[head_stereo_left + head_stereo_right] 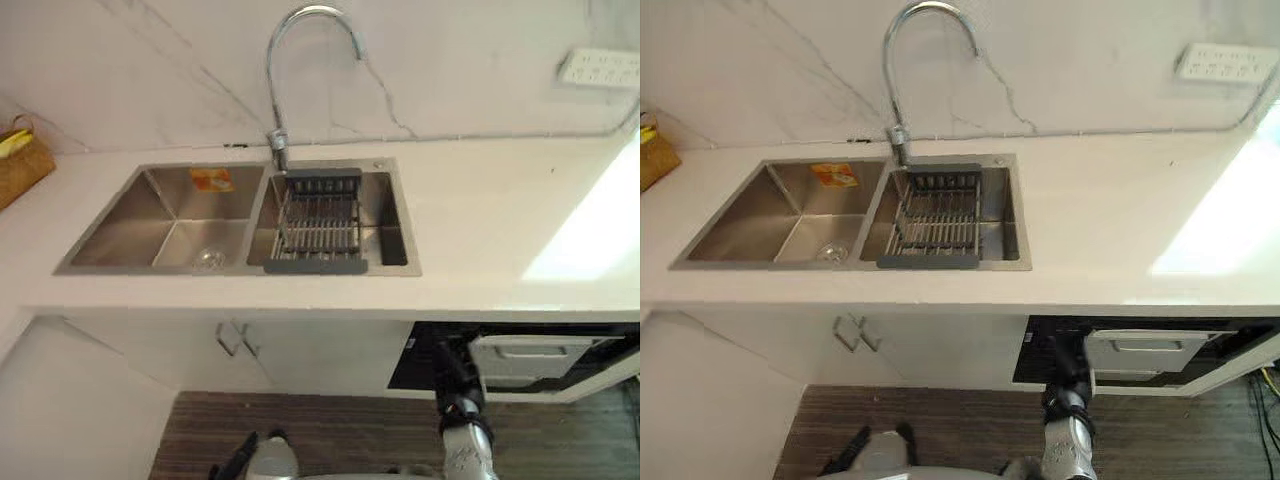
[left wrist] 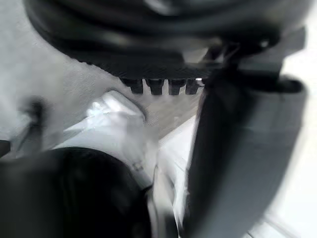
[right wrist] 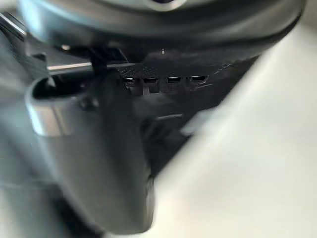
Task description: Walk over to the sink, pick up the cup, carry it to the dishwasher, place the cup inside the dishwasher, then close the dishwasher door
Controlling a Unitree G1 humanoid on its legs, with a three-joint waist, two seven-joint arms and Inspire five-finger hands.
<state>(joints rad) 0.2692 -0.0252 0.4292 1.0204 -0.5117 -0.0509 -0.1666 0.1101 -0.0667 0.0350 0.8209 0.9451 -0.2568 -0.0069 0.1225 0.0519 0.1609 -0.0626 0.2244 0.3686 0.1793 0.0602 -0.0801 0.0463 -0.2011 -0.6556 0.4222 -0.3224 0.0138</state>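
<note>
Sink point(image 1: 130, 215), a twin-basin steel one, sits in the white table point(image 1: 480, 220), well beyond both robot hands. Dishwasher point(image 1: 525, 355) shows dark under the table, just past the right robot hand point(image 1: 455, 372). The left robot hand point(image 1: 238, 458) hangs low. Both hands are open.

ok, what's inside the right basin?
A grey slatted rack spans the right basin, below the faucet. The basin floor under the rack is mostly covered.
</note>
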